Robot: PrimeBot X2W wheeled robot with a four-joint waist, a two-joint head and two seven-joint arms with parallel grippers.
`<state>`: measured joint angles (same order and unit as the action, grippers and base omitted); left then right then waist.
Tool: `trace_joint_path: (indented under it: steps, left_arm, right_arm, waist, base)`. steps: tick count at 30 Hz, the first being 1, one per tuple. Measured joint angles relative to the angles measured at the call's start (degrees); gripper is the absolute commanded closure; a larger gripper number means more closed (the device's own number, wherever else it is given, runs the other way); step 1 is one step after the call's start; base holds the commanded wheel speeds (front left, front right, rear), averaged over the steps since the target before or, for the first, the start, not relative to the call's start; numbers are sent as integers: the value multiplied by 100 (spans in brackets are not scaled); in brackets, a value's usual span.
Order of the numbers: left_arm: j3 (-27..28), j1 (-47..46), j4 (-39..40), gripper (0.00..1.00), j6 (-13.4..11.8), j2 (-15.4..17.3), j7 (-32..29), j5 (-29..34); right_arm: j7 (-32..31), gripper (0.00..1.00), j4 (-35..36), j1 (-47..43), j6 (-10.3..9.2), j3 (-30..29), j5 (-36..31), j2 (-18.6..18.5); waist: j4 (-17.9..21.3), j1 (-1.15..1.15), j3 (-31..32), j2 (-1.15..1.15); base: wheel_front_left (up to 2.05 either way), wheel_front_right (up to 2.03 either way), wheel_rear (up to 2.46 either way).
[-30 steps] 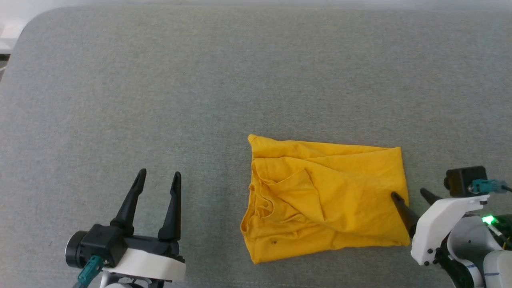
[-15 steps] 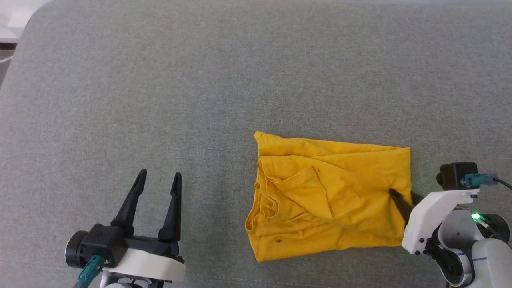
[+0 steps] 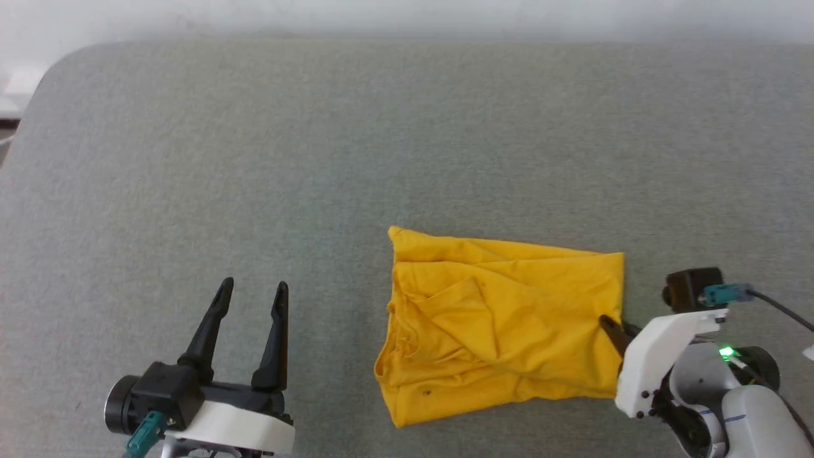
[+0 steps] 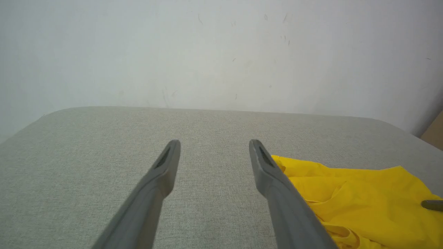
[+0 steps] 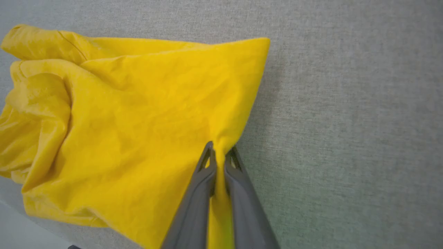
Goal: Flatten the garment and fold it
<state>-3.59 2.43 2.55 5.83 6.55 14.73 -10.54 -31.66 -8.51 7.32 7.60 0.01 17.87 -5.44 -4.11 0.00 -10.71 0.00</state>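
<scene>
The garment is a mustard-yellow T-shirt lying folded and wrinkled right of the table's middle. Its plain yellow side faces up. My right gripper is shut on the garment's right edge; in the right wrist view the fingers pinch a fold of yellow cloth between them. My left gripper stands open at the lower left, well left of the garment, with nothing between its fingers. In the left wrist view the left gripper points along the table with the garment off to its right.
The grey fabric-covered table stretches wide to the left and far side of the garment. A pale wall rises behind the table's far edge.
My right gripper has closed on the garment's right edge, pinching the cloth. The left gripper has stayed put. The head view has shifted a little.
</scene>
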Motion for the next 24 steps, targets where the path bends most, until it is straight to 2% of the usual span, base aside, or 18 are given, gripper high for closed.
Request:
trace_joint_path:
  steps: [12, 24]
  left_arm:
    - [-30, 105, 253, 0, -85, 96, -146, -7]
    - [-44, 93, 524, 0, -137, 261, -313, -7]
  right_arm:
    - [110, 100, -348, 891, 0, 738, -24, -311]
    - [270, 100, -1021, 2182, 0, 1218, -16, -743]
  waist:
    - [634, 0, 361, 0]
    - [1422, 0, 293, 0]
  base:
    - [0, 0, 0]
    - [0, 0, 0]
